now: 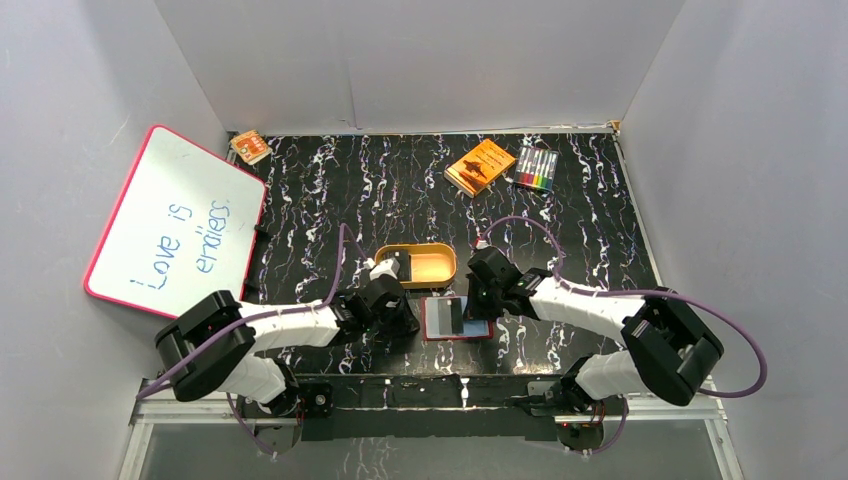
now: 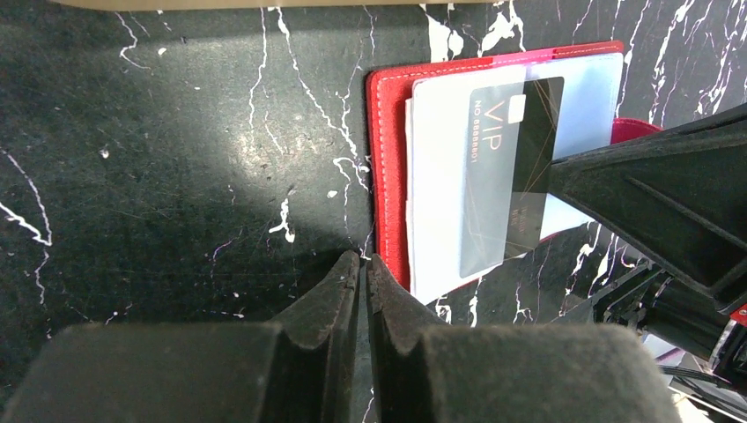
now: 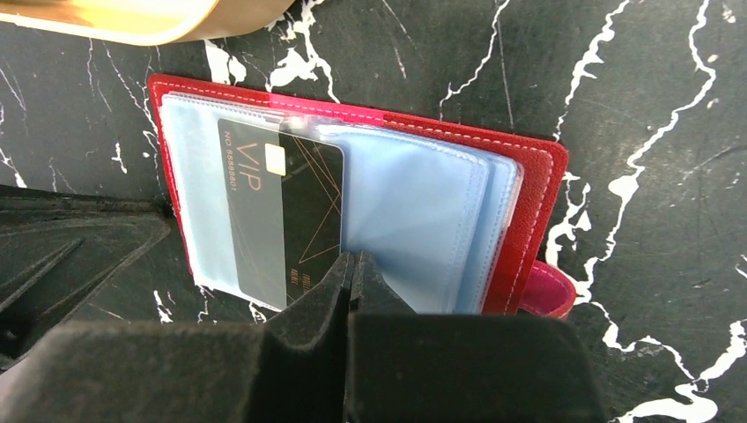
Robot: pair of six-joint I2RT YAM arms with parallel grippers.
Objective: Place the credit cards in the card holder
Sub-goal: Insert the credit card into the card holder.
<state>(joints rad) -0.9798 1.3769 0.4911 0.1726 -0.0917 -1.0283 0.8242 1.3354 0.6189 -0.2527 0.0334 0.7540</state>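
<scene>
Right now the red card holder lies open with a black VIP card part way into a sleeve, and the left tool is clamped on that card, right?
Not the left. In the left wrist view the left tool is shut on nothing, beside the open card holder; the right tool is the one at the black VIP card, part way into a sleeve.

Blue handwriting on the whiteboard (image 1: 175,222), at the left of the top view, reads "Love is". The line below it looks like "endless", though its middle letters are unclear. The black credit card (image 3: 282,207), seen mid-frame in both wrist views, bears "VIP" in large thin pale letters. Beside that runs a small line, "NO" and a row of digits, mostly eights. Smaller print at the card's other end is too blurred to read.
</scene>
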